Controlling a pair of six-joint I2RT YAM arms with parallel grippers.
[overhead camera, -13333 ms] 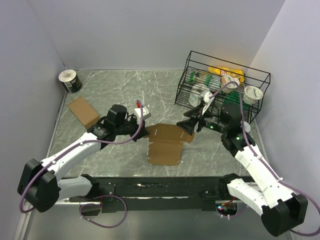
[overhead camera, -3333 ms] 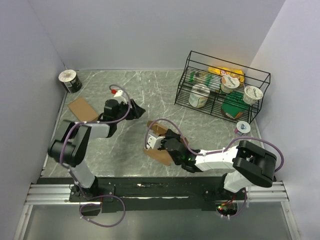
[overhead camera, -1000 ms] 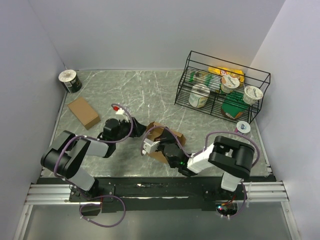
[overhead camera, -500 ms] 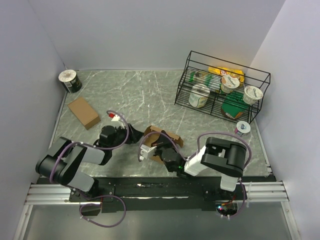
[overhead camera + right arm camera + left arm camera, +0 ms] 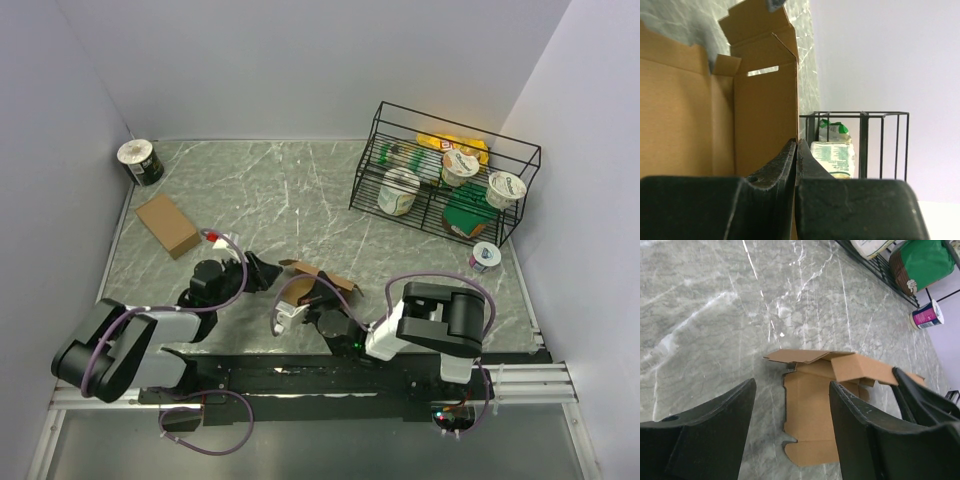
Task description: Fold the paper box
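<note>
The paper box (image 5: 322,279) is a brown notched cardboard sheet, lying near the table's front edge with one long panel raised. My right gripper (image 5: 320,298) is low at its near side. In the right wrist view that gripper (image 5: 797,143) is shut on the edge of the upright panel (image 5: 765,110). My left gripper (image 5: 263,272) is just left of the sheet, open and apart from it. From the left wrist, the flat part of the box (image 5: 812,420) shows between and beyond the open fingers (image 5: 791,386), with the raised flap (image 5: 860,369) at its far side.
A second, fully formed brown box (image 5: 168,225) lies at the left. A small can (image 5: 139,162) stands in the back left corner. A black wire basket (image 5: 372,160) with food packs is at the back right, and a pink-labelled cup (image 5: 483,256) stands in front of it.
The right gripper has drawn back toward the near edge. The right arm has folded lower with the box's panel in its grip, and the left gripper moved lower and slightly left.
</note>
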